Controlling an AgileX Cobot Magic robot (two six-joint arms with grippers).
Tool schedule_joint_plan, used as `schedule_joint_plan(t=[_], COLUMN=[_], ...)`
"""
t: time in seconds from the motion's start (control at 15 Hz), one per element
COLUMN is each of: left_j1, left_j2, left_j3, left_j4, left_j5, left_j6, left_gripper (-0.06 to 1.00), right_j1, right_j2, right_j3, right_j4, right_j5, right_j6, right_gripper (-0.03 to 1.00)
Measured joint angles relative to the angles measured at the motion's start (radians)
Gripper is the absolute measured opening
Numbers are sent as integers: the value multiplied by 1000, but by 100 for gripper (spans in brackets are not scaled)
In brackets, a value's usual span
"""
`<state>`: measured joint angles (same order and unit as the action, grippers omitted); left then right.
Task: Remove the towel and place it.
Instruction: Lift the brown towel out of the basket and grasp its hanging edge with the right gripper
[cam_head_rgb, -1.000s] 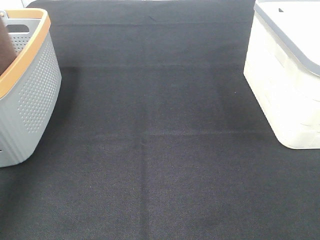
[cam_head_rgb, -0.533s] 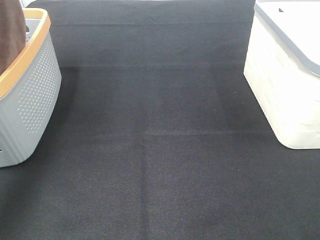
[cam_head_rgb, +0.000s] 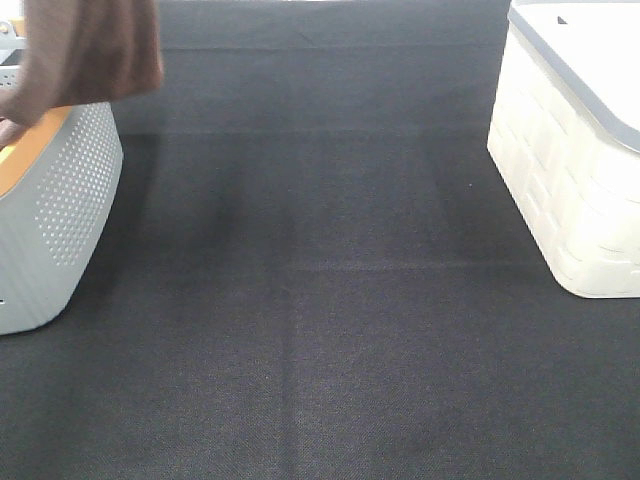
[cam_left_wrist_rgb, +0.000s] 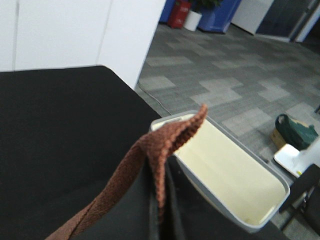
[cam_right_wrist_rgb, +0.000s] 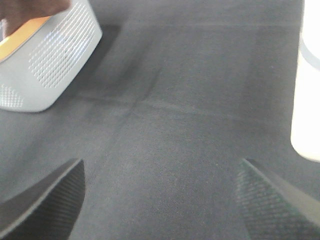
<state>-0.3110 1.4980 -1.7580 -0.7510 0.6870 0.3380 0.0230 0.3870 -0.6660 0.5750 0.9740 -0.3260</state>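
Observation:
The rust-brown towel (cam_head_rgb: 95, 45) hangs at the far left, above the orange rim of the grey perforated basket (cam_head_rgb: 60, 190), with its top out of frame. In the left wrist view my left gripper (cam_left_wrist_rgb: 159, 220) is shut on a fold of the towel (cam_left_wrist_rgb: 160, 150), whose stitched edge stands up from between the dark fingers. The left gripper itself is out of the exterior view. My right gripper (cam_right_wrist_rgb: 160, 200) is open and empty, well above the black table cover. The towel's lower edge (cam_right_wrist_rgb: 30, 10) shows above the basket (cam_right_wrist_rgb: 50, 60) in the right wrist view.
A white open bin with a grey rim (cam_head_rgb: 570, 150) stands at the right edge of the table; it also shows in the left wrist view (cam_left_wrist_rgb: 225, 170) and the right wrist view (cam_right_wrist_rgb: 310, 85). A black cloth (cam_head_rgb: 320, 300) covers the table between basket and bin.
The towel has risen out of the basket and swung to the right; it now hangs wide above the basket's rim. Basket and bin have not moved.

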Motion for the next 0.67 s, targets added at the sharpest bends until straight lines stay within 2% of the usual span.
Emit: schedule_joint_plan(t=[0.13,0.33,0.47,0.67], left_j1=[-85,-211,-279,-338], left_j2=[55,126,155,174], left_j3=[0,0,0,0], left_j4=[27,84,134,151], left_j5=[-34,-108,-167,-231], left_j6=[0,0,-1,-1], left_gripper=[0,0,0,0], right_j1=[56,137,194,299], right_j2=[88,242,322,420], right_j3=[-44,-111,-139,-159], right_j4=[-19,-101,-161,-260], right_j5=[-1,-14,-49,-143], right_j6=[-49,-79,-87,-97], right_gripper=[78,78,78,76])
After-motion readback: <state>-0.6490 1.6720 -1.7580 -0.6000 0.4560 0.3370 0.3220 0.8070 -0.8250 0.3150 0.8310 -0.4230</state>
